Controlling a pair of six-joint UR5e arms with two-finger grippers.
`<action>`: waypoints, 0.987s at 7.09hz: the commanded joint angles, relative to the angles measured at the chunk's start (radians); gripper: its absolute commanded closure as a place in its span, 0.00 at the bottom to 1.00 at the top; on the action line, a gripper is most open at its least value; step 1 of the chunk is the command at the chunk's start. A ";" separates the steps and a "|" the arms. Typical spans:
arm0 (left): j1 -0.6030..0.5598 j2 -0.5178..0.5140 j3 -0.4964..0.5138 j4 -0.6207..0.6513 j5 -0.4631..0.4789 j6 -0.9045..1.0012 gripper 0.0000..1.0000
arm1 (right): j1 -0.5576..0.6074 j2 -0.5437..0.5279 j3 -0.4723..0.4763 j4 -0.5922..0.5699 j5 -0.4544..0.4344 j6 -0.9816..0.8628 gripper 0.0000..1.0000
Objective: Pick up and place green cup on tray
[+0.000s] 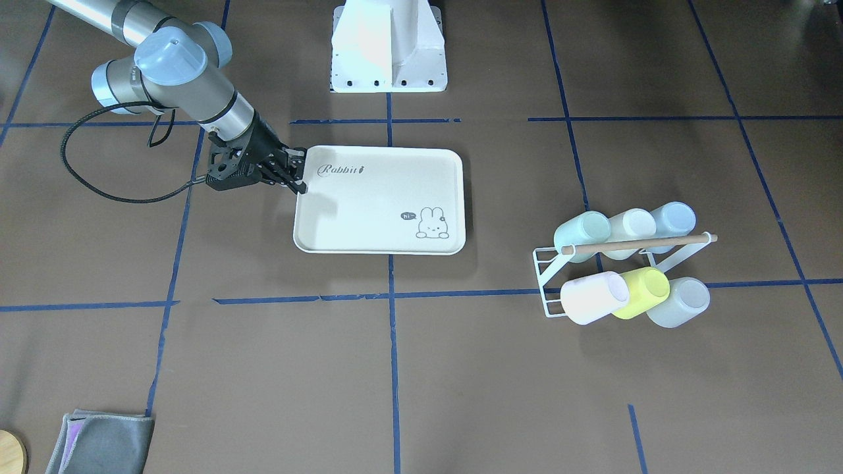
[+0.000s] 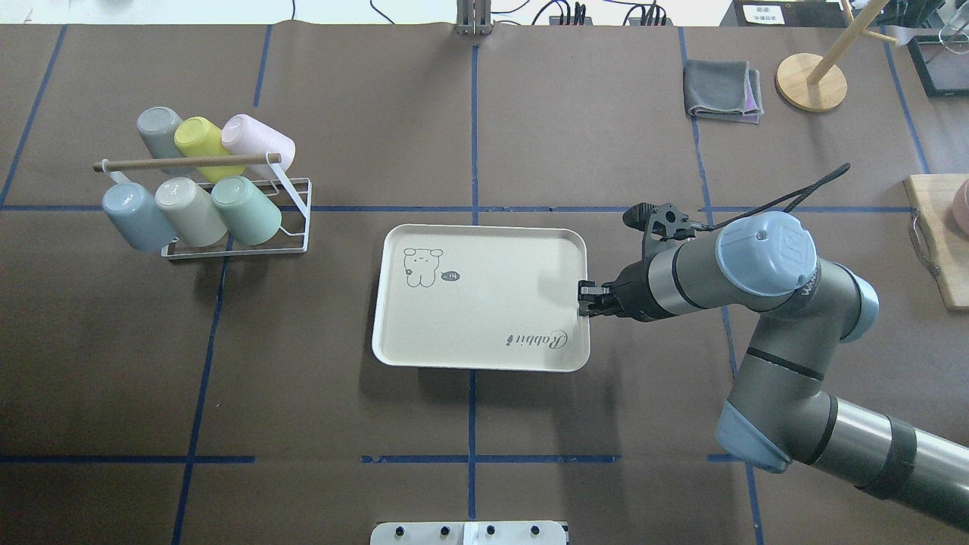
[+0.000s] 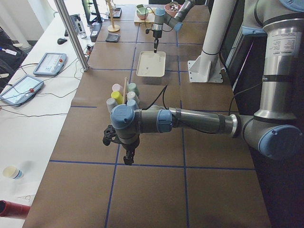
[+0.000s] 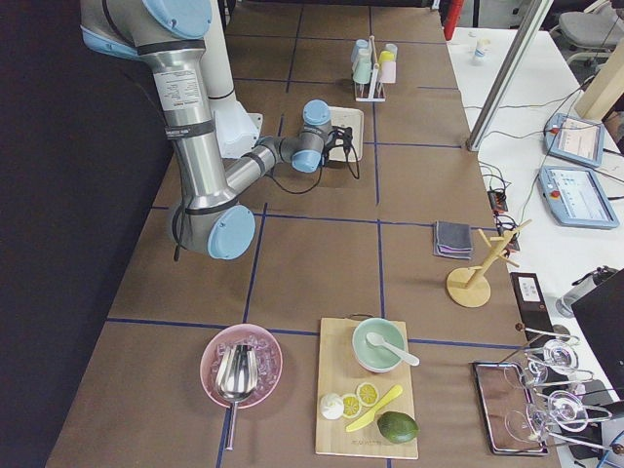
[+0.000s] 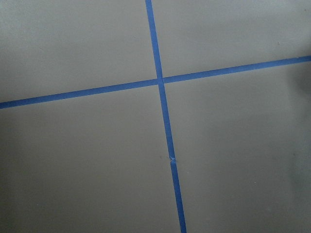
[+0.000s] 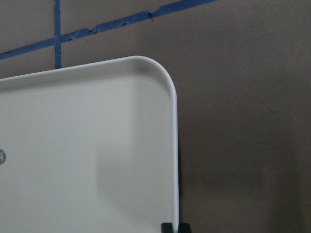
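Note:
The green cup (image 1: pixel 583 234) lies tilted in the back row of a white wire rack (image 1: pixel 545 280), at the end nearest the tray; it also shows in the overhead view (image 2: pixel 246 208). The cream tray (image 1: pixel 375 210) with "Rabbit" script is held up off the table (image 2: pixel 492 303). My right gripper (image 1: pixel 298 172) is at the tray's short edge (image 2: pixel 584 297). In the right wrist view its fingertips (image 6: pixel 166 227) sit close together astride the tray's rim (image 6: pixel 174 145), shut on it. My left gripper (image 3: pixel 127 159) hangs over bare table, far from the cups; I cannot tell if it is open or shut.
The rack also holds a yellow-green cup (image 1: pixel 642 291), a pink cup (image 1: pixel 593 297), a pale blue cup (image 1: pixel 673 219) and others. A folded grey cloth (image 2: pixel 721 89), a wooden stand (image 2: pixel 811 79) and a cutting board (image 2: pixel 939 242) sit on the robot's right. The robot base (image 1: pixel 388 46) stands behind the tray.

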 commanded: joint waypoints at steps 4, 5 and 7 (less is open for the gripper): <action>0.000 -0.001 0.000 0.000 0.000 -0.001 0.00 | -0.035 0.019 -0.008 -0.016 -0.033 0.000 0.23; 0.000 -0.001 -0.007 0.000 0.000 -0.001 0.00 | -0.035 0.020 -0.006 -0.016 -0.036 0.000 0.01; 0.000 -0.025 -0.011 0.000 0.006 0.001 0.00 | -0.012 0.020 0.004 -0.016 -0.027 0.000 0.00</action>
